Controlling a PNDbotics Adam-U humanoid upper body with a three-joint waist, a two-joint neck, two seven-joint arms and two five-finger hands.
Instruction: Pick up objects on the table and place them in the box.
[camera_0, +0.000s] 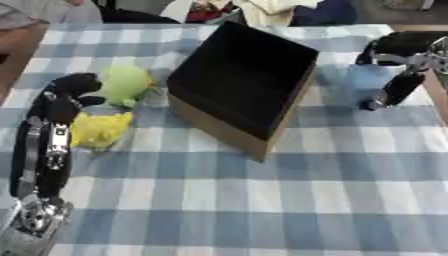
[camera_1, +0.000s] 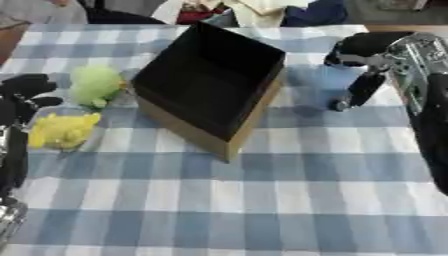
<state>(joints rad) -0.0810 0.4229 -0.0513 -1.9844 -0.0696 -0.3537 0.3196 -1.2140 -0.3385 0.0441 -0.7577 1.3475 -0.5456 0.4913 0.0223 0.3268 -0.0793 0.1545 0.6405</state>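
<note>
Box (camera_0: 241, 82) sits upper middle of the frame, cardboard outside, dark inside, open top, turned at an angle on the table (camera_0: 262, 200), which has a blue and white checked cloth. Left hand (camera_0: 70, 92) is at the left edge, fingers curled, right up against a fuzzy light green ball (camera_0: 125, 84) and a crinkly yellow thing (camera_0: 99, 129) below it; can't tell if it really grips either. Right hand (camera_1: 363, 65) is upper right, fingers pointing left and bent around a pale blue object (camera_1: 328, 80), holding it between them.
</note>
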